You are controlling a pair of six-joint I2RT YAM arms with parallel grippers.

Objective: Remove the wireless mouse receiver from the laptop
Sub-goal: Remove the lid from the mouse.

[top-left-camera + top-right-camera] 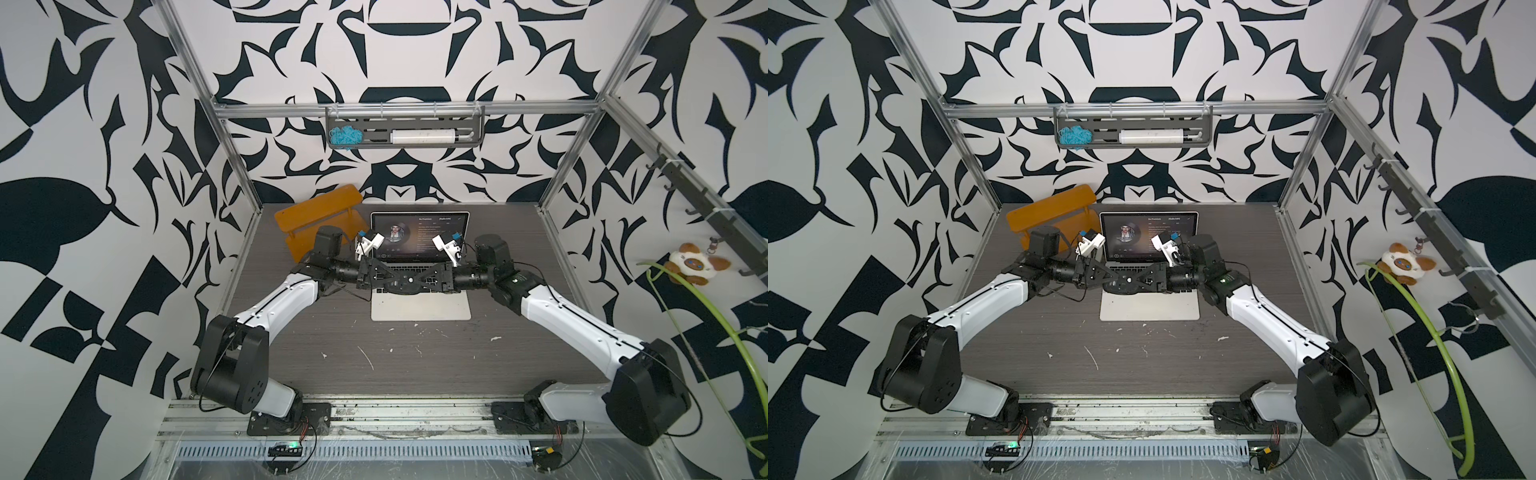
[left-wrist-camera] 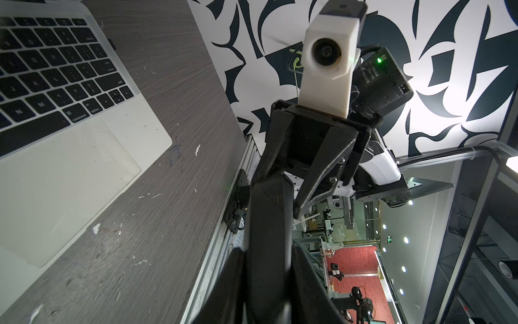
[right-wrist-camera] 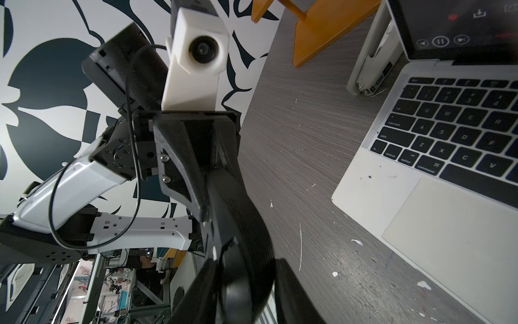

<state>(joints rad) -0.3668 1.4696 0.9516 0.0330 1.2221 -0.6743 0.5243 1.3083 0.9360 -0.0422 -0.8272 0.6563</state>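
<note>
Currently, left end effector (image 3: 208, 207) is clamped on a black object (image 1: 409, 283) above the laptop (image 1: 419, 309) on the worktop (image 1: 374, 353); right end effector (image 2: 280, 196) straddles it, jaws apart; probable receiver (image 2: 111, 44), a dark stub at laptop's right edge, appears still plugged; removal outstanding.

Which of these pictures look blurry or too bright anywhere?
In both top views the laptop is evenly lit, its screen text too small to read; in the left wrist view the table smears near the lens and the wall glares white; in the right wrist view the laptop keys are sharp.
</note>
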